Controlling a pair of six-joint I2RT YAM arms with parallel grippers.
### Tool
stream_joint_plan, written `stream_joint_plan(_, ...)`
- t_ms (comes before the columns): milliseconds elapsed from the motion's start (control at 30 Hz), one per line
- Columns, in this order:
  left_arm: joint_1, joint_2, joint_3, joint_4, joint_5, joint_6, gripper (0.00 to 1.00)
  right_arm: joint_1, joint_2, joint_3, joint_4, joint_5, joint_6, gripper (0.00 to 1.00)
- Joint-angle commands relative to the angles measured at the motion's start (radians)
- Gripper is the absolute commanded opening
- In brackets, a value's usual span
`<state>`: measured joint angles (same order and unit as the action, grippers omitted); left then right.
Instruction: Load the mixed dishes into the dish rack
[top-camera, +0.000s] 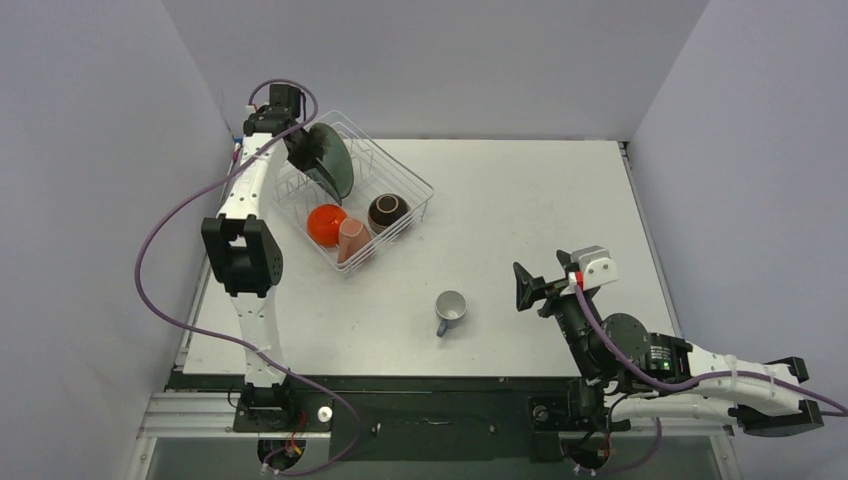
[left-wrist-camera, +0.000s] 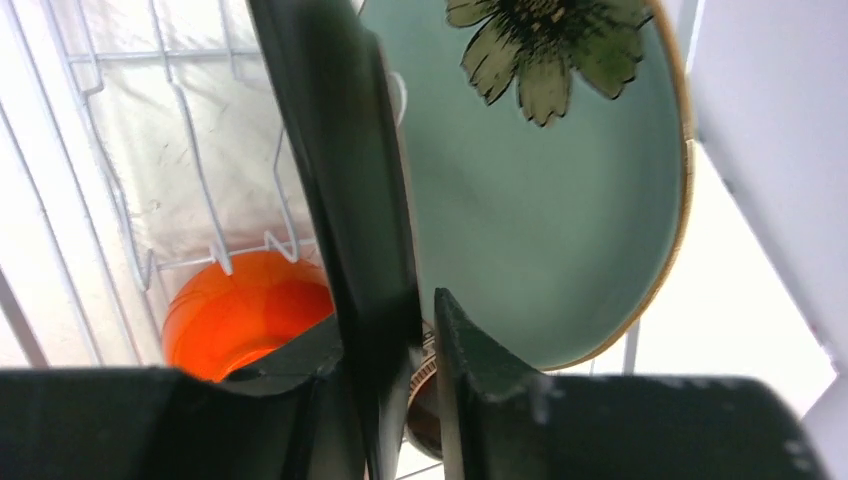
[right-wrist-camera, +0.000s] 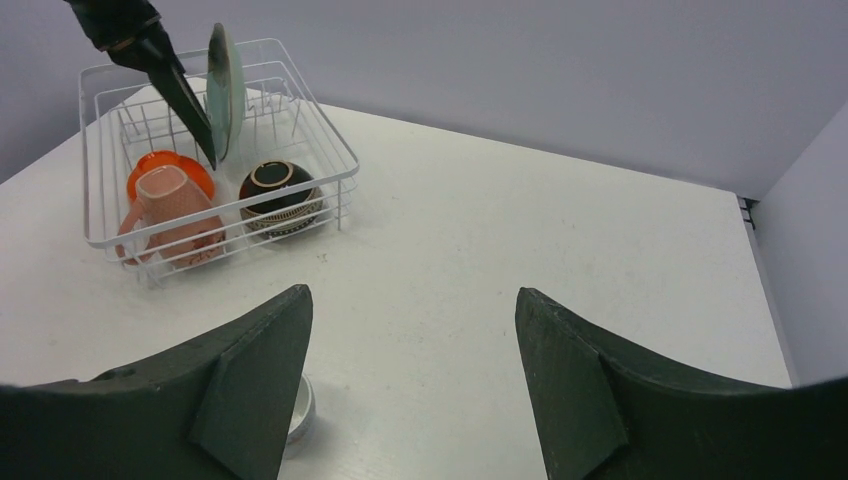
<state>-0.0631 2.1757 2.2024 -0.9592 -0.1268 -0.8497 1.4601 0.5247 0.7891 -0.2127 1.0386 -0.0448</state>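
Left wrist view: the left gripper (left-wrist-camera: 390, 320) is seen clamped on the rim of the dark plate (left-wrist-camera: 340, 150), which is held on edge inside the rack (right-wrist-camera: 330, 178). Just right of the fingers the pale plate (left-wrist-camera: 540, 220) is stood upright, its dark flower and tan rim shown only here. Below and left of the fingers, the orange bowl (left-wrist-camera: 240, 310) is glimpsed through the wires. From the right wrist the pink mug (right-wrist-camera: 170, 205) and brown bowl (right-wrist-camera: 275, 190) are picked out in the rack. The right gripper (right-wrist-camera: 412, 292) is held wide apart, nothing between. The grey-blue mug (top-camera: 450, 310) is seen on the table (top-camera: 540, 220) near its left finger, whole only from the top view.
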Motion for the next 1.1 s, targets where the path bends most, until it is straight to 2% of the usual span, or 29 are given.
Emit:
stream_joint_plan(0,0.004,-0.036,0.058,0.077,0.023,0.006,0.26,0.043,0.020,-0.006,0.001,0.025,0.002,0.70)
stream_joint_plan(233,0.009,-0.057,0.021,0.105,0.038,0.018,0.48,0.047,0.031,-0.015,0.023,0.013,0.004,0.70)
stream_joint_plan(467,0.022,-0.080,0.037,0.095,0.054,0.027,0.62,0.042,0.046,-0.015,0.034,0.032,0.025,0.71)
stream_joint_plan(533,0.024,-0.088,0.044,0.093,0.060,0.033,0.64,0.024,0.060,-0.011,0.035,0.040,0.041,0.74)
stream_joint_plan(667,0.026,-0.094,0.074,0.078,0.073,0.044,0.67,-0.114,0.117,0.034,-0.032,-0.027,0.155,0.76)
stream_joint_plan(767,0.027,-0.093,0.089,0.080,0.077,0.052,0.69,-0.321,0.179,0.079,-0.131,-0.206,0.267,0.76)
stream_joint_plan(833,0.029,-0.071,0.123,0.058,0.091,0.057,0.70,-0.416,0.208,0.099,-0.158,-0.292,0.302,0.76)
stream_joint_plan(900,0.028,-0.065,0.157,0.041,0.096,0.060,0.71,-0.486,0.235,0.114,-0.182,-0.342,0.333,0.76)
stream_joint_plan(1067,0.028,-0.099,0.134,0.061,0.116,0.080,0.71,-0.656,0.297,0.146,-0.226,-0.506,0.400,0.76)
